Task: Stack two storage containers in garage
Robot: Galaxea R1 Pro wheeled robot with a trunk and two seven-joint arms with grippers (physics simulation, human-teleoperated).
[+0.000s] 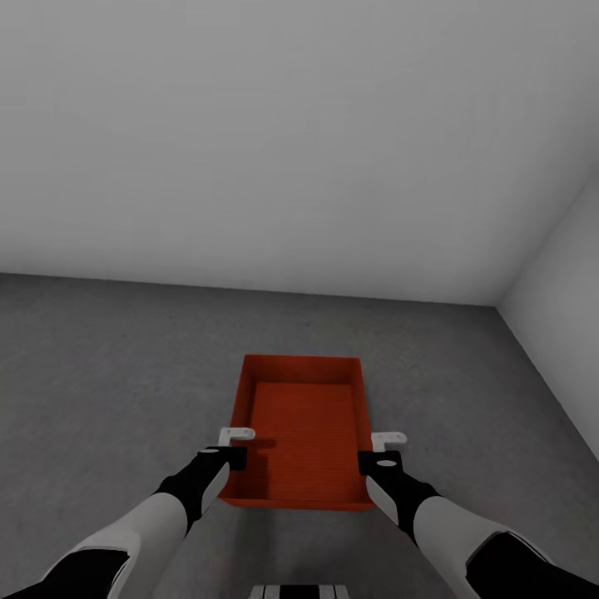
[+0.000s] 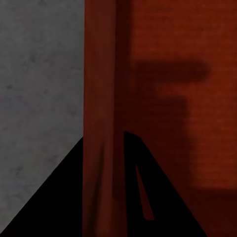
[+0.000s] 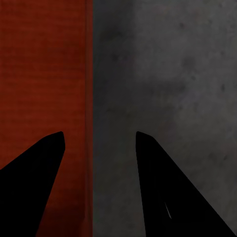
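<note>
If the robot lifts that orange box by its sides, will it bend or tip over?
The storage container has thin walls, so it may flex a bit where the left pincer straddles its side wall. It is empty, so probably light. It is wide, shallow and flat-bottomed on the floor, so it will more likely slide than tip.

Orange-red, finely ribbed storage container (image 1: 304,424) on mottled dark grey concrete floor (image 1: 108,366) — plain grey-white walls (image 1: 274,141) behind, black grippers, left (image 1: 235,449) and right (image 1: 384,453), with white tabs, on black-and-white arms.
</note>
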